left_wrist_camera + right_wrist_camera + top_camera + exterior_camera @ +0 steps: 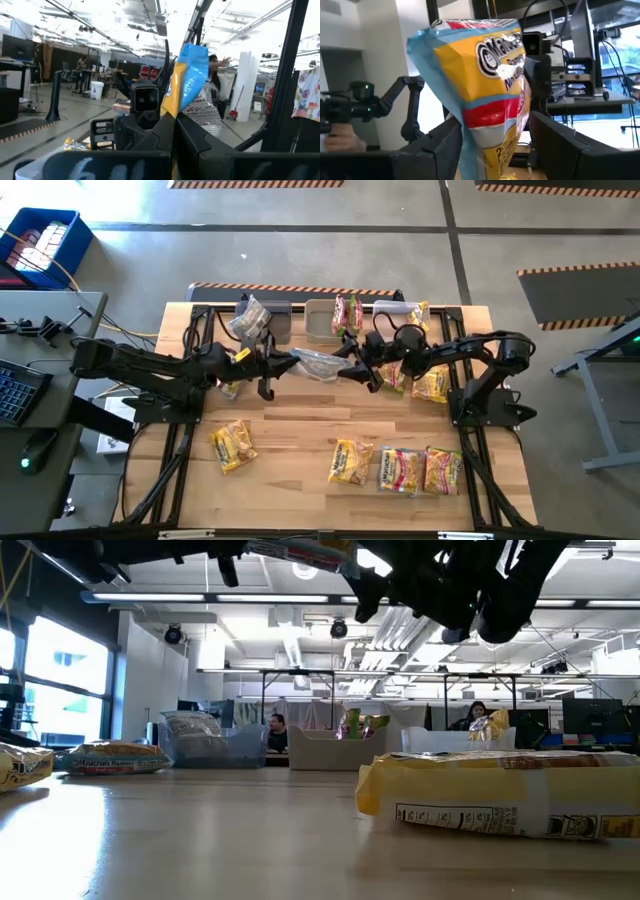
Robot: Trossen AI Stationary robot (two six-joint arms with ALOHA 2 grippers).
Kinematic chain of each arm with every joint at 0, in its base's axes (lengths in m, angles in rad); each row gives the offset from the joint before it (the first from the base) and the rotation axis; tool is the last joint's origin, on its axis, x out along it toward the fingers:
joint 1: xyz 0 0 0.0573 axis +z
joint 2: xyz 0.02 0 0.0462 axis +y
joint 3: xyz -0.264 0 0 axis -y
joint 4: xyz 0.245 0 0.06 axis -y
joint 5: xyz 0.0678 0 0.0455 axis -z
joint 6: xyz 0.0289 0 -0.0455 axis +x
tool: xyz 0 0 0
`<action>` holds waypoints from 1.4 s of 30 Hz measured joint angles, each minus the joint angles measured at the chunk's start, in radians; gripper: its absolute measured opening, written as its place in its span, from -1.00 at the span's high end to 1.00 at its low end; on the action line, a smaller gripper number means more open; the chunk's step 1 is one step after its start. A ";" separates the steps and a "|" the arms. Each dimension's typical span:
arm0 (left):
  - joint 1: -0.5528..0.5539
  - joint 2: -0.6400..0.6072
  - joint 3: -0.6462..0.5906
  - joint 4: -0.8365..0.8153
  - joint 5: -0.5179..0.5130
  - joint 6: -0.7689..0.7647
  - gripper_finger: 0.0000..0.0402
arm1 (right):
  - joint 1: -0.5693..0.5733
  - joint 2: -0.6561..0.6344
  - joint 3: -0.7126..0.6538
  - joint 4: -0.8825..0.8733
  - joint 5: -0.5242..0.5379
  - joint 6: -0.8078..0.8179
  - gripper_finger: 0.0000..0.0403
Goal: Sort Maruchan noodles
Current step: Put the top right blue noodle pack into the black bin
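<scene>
One noodle packet (318,364) hangs in the air over the table's middle, between my two grippers. From above it looks silvery; in the right wrist view the packet (480,75) is yellow with blue edges and a red band. My left gripper (283,363) is shut on its left end and my right gripper (350,365) is part open around its right end. In the low view the packet (300,552) sits high above the tabletop. Other packets lie flat on the table: one at the near left (232,445), three in a row near the front edge (398,470), and two under the right arm (432,383). My left gripper pinches the packet's left end (176,107) between its two fingers, coming in level from the table's left. The packet stands edge-on out of the fingers, lifted clear of the table. My right gripper has its two fingers apart around the packet's right end (487,150), coming in level from the table's right. The packet's printed face rises beyond the fingers, clear of the table.
Three bins stand along the far edge: the left one (255,320) holds silvery packets, the middle one (318,330) two red-printed packets, the right one (395,310) a yellow packet. Another packet (230,388) lies under the left arm. Bare wood shows between the arms and the front row.
</scene>
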 joint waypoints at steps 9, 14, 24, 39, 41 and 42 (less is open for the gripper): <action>0.045 -0.012 0.000 0.000 0.021 0.002 1.00 | -0.067 -0.009 0.000 -0.023 0.016 0.114 -0.07; 0.070 -0.012 0.000 -0.006 0.049 0.001 1.00 | -0.071 -0.009 0.000 -0.040 0.001 0.085 -0.10; 0.097 -0.012 0.000 -0.009 0.074 -0.025 1.00 | -0.085 -0.009 0.000 -0.044 -0.018 0.085 -0.50; 0.144 -0.013 -0.001 0.004 0.074 -0.001 1.00 | -0.045 -0.009 0.000 -0.044 0.080 -0.022 -0.56; 0.154 -0.013 -0.001 0.008 0.072 0.000 1.00 | -0.045 -0.009 0.000 -0.036 0.072 -0.022 -0.56; 0.158 -0.013 -0.001 0.012 0.072 0.000 1.00 | -0.051 -0.009 0.000 -0.031 0.070 -0.020 -0.56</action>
